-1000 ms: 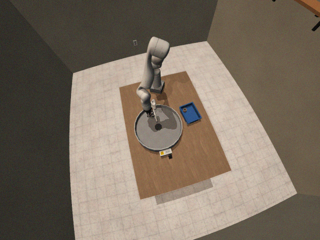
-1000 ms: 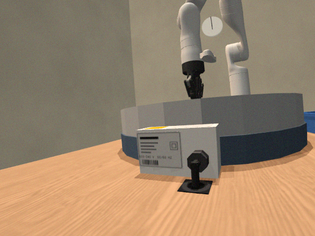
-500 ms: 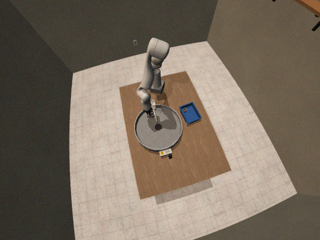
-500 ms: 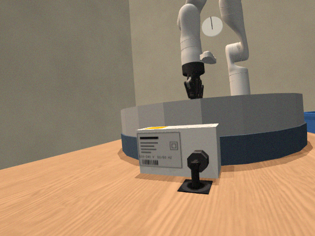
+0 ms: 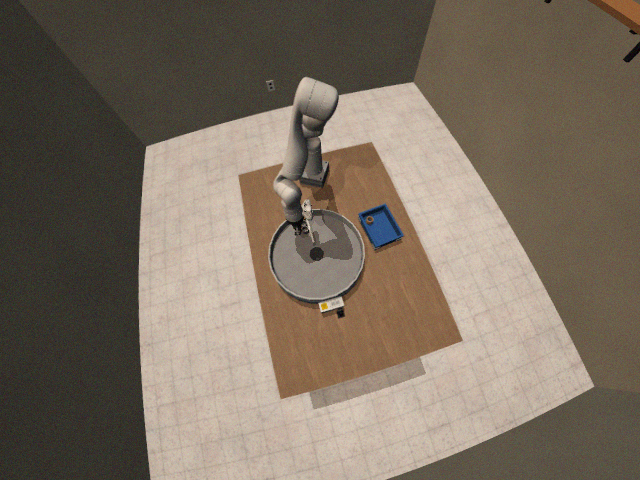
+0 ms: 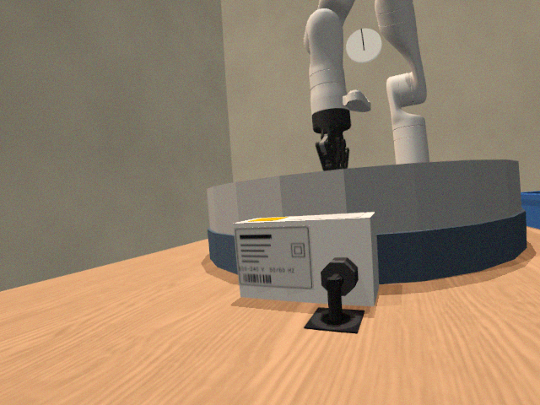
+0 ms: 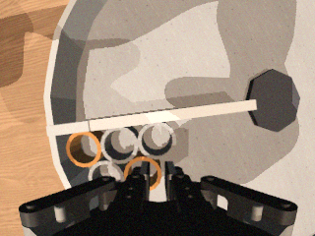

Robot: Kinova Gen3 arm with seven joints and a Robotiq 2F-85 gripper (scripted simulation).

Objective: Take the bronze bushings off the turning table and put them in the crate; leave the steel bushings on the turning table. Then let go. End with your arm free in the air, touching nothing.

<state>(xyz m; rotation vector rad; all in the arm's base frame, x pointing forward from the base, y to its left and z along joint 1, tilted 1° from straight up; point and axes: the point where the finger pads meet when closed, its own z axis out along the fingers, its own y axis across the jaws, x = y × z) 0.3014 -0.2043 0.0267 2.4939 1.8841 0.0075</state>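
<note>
In the wrist view a cluster of bushings lies on the grey turning table (image 5: 316, 254) against a white bar (image 7: 171, 114). Two are bronze: one at the left (image 7: 85, 148) and one at the front (image 7: 144, 172). Three are steel: two behind (image 7: 120, 144) (image 7: 157, 140) and one at the front left (image 7: 105, 172). My gripper (image 7: 157, 171) hangs just over the front bronze bushing, its fingers narrowly open with nothing between them. It also shows in the top and exterior views (image 5: 298, 229) (image 6: 333, 167). The blue crate (image 5: 381, 225) holds one bronze bushing (image 5: 369, 220).
The turning table has a raised rim and a black hub (image 7: 272, 100) at its centre. A grey control box (image 6: 305, 256) with a black lever (image 6: 337, 283) stands at its front. The crate's edge shows at the right (image 6: 531, 204).
</note>
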